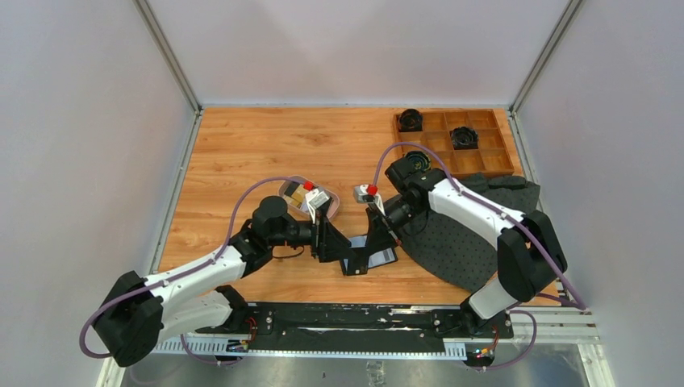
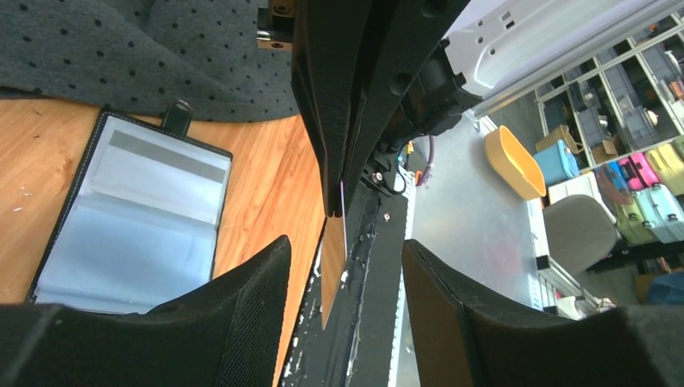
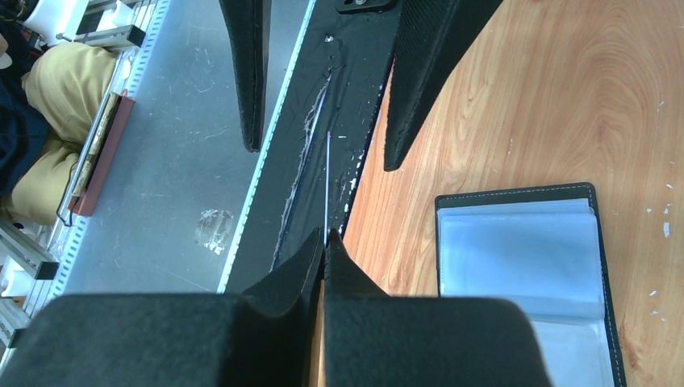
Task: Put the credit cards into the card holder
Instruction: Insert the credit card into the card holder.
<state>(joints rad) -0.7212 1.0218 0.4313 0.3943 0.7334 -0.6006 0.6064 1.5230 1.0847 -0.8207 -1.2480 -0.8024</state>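
1. Near the table's (image 1: 242, 145) front edge, the right gripper (image 3: 325, 242) is clamped tight on a card (image 2: 333, 270).
2. The left gripper (image 2: 343, 310) stands partly open, its fingers either side of that card, not touching it.
3. The holder (image 1: 371, 260) lies open just beneath both grippers.
4. Other cards (image 1: 297, 193) sit in the tray (image 1: 284, 187), farther left.

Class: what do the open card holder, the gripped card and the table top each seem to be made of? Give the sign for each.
Card holder: black leather-like cover with pale edge stitching, possibly faux; glossy translucent sleeves inside, likely plastic. Card: thin, stiff, black, probably plastic; its broad face shows from above. Table top: matt wood grain, either real wood or laminate.
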